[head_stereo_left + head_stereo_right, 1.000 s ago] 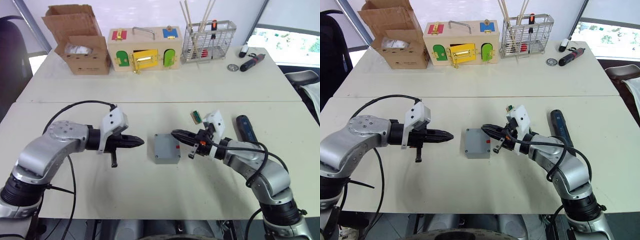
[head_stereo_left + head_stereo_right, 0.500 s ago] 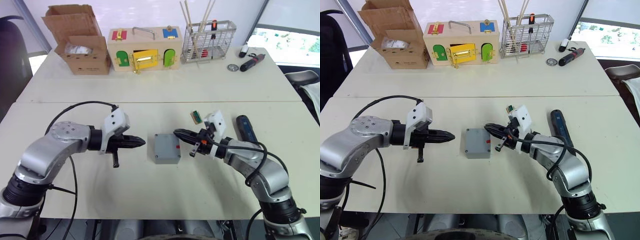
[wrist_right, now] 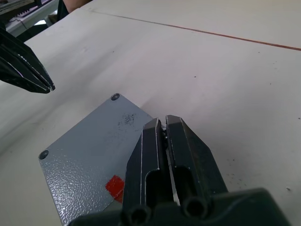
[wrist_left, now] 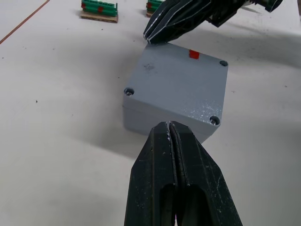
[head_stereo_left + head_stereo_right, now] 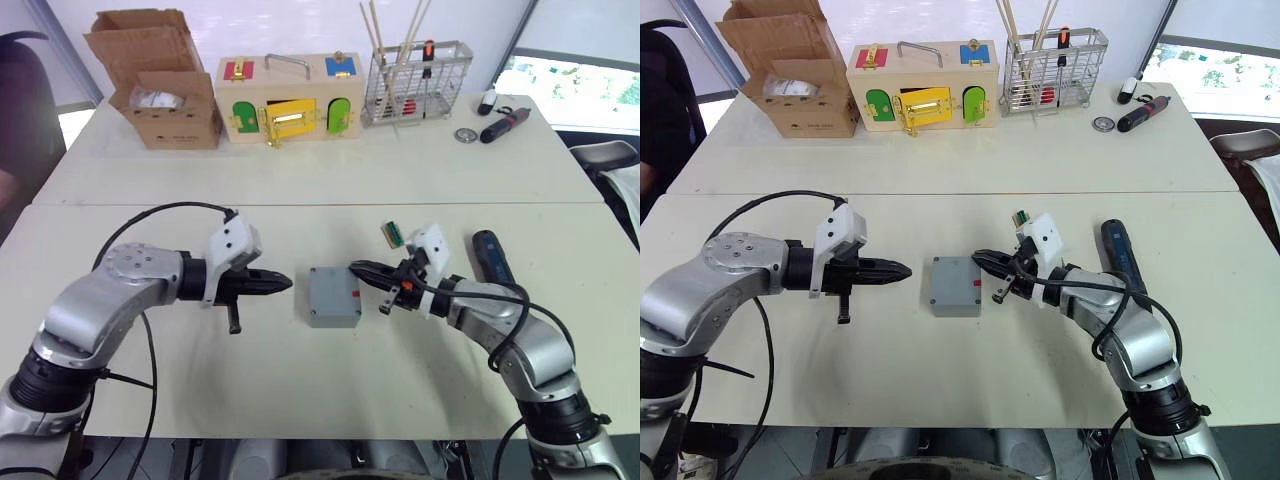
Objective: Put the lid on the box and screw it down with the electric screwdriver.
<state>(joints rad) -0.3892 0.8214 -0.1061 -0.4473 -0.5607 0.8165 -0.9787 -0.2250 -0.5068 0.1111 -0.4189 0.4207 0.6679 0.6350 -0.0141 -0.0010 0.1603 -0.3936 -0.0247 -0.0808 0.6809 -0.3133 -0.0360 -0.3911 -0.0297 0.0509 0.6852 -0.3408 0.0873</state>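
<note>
Grey and square, the box (image 5: 334, 296) is lying near the middle of the white table (image 5: 300, 190), between the two grippers, with the lid (image 4: 181, 84) already seated flat on top of it. Screw heads are seen at the lid's corners in the left wrist view, and a small red mark (image 4: 193, 54) is shown near the edge facing the right gripper. The left gripper (image 5: 284, 283) is being held level just beside the box's left side, apart from it, with its two black fingers pressed together and nothing between them. The right gripper (image 5: 356, 269) is being held at the opposite side, its tip just over the lid's right edge near the red mark; its fingers are likewise closed and empty. The electric screwdriver (image 5: 491, 256) is lying flat on the table beyond the right arm, untouched. A small green part (image 5: 392, 234) is resting just behind the right gripper. At the table's far edge a cardboard box (image 5: 155, 90), a wooden box with coloured latches (image 5: 290, 98) and a wire basket (image 5: 416, 82) are standing in a row.
</note>
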